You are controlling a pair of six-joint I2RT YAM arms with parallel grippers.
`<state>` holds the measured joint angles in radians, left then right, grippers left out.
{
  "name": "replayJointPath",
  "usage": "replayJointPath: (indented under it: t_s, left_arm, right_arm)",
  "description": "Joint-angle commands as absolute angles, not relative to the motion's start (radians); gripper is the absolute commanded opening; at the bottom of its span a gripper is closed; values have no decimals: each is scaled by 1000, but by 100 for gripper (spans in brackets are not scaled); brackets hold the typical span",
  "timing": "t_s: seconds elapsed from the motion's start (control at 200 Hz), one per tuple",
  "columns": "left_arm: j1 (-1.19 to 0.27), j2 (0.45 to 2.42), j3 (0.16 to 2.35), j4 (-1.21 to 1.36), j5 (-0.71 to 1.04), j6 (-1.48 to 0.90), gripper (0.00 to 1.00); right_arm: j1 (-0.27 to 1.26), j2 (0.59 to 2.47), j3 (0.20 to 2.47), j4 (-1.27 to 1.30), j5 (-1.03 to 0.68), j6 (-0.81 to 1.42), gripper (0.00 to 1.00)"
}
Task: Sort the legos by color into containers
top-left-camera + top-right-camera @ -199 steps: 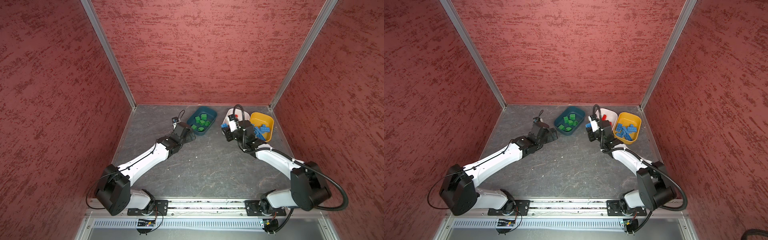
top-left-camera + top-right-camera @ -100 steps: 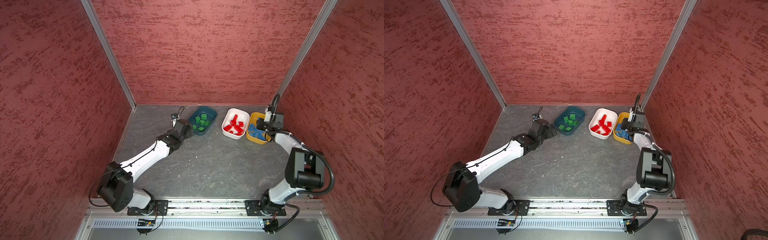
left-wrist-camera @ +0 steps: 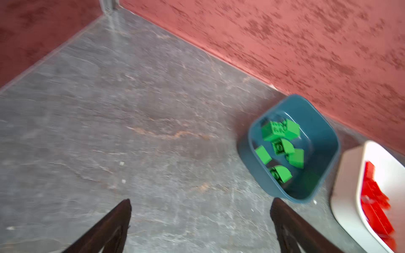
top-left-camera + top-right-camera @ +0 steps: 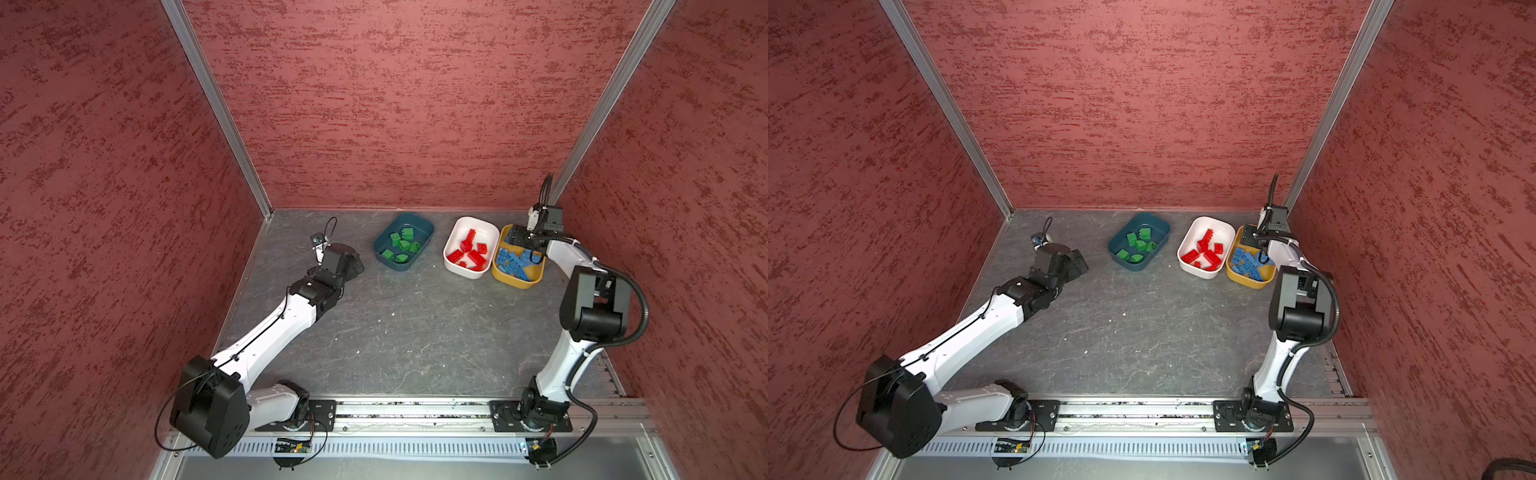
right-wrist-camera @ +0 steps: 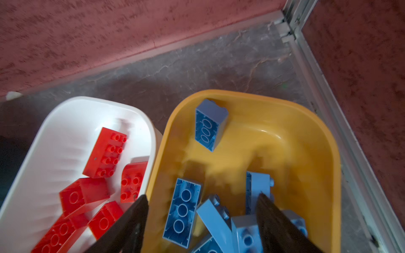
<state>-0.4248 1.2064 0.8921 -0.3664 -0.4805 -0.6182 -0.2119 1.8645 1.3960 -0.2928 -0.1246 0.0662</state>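
Now the right gripper [image 5: 202,197] hangs wide open over the yellow tub [image 5: 306,153], holding nothing.
Under it a long blue brick [image 5: 183,210] lies bottom-up, long side pointing away from the gripper. In a top view that tub sits far right, then the white tub [image 4: 467,273] of red bricks [image 4: 471,255], then the teal tub [image 4: 395,268] of green bricks [image 4: 401,245]. The left gripper [image 3: 201,201] is wide open and empty too.

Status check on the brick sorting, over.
Left tool open, empty, near teal tub. Right tool open over yellow tub. Green bricks, red bricks, blue bricks each in own tub. Nothing blocking.
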Motion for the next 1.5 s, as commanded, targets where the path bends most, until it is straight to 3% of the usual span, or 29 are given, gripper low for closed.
replayJointPath:
  t_s: [0.0, 0.281, 0.436, 0.641, 0.791, 1.112, 1.252, 1.292, 1.337, 1.498]
  left_arm:
    - [-360, 1128, 844, -381, -542, -566, 99]
    - [-165, 972, 671, -237, -610, -411, 99]
    - [-85, 991, 553, -17, -587, -260, 99]
    - [-19, 1122, 502, 152, -427, -186, 99]
    - [-14, 1260, 466, 387, -364, -140, 99]
    - [-15, 1474, 405, 803, -225, -37, 99]
    - [-11, 1507, 365, 894, -145, -15, 99]
    - [-10, 1563, 341, 1024, -150, 6, 99]
    - [-8, 1522, 367, 890, -135, -19, 99]
    - [4, 1532, 367, 907, -128, -26, 99]
  right_arm:
    - [-210, 1701, 1296, -224, -99, 89, 97]
    - [-211, 1299, 841, 101, -16, 219, 99]
    - [-210, 1197, 614, 364, -19, 269, 99]
    - [-210, 1265, 447, 638, -3, 286, 99]
    - [-208, 1322, 435, 702, -4, 225, 99]
    - [-179, 1427, 275, 1079, -206, 93, 99]
    - [-135, 1555, 232, 1269, -200, 44, 99]
    - [-132, 1543, 247, 1205, -175, 47, 99]
    - [-133, 1539, 279, 1146, -148, 53, 99]
    - [-77, 1540, 298, 1113, -2, 36, 99]
